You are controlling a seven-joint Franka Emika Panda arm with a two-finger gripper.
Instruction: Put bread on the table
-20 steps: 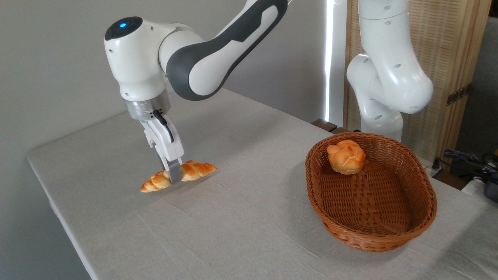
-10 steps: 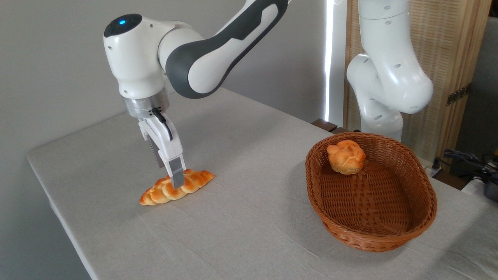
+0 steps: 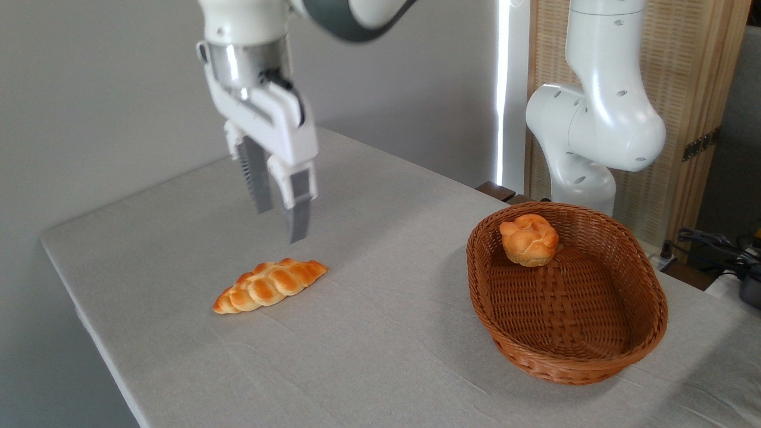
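The bread (image 3: 270, 285) lies flat on the desk (image 3: 380, 333); the hand (image 3: 279, 223) hangs above, open and empty. Job looks done.

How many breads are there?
2. The long braided bread lies on the table, below the open gripper. The round bun sits inside the basket. Nothing looks hidden.

One fixed camera stands off a corner of the table (image 3: 380, 356), raised above its top and looking down slantwise across it toward the grey wall and the arm's base (image 3: 579, 178). It sits fairly near: the table fills most of the picture, and the arm's upper links run out past the top edge.
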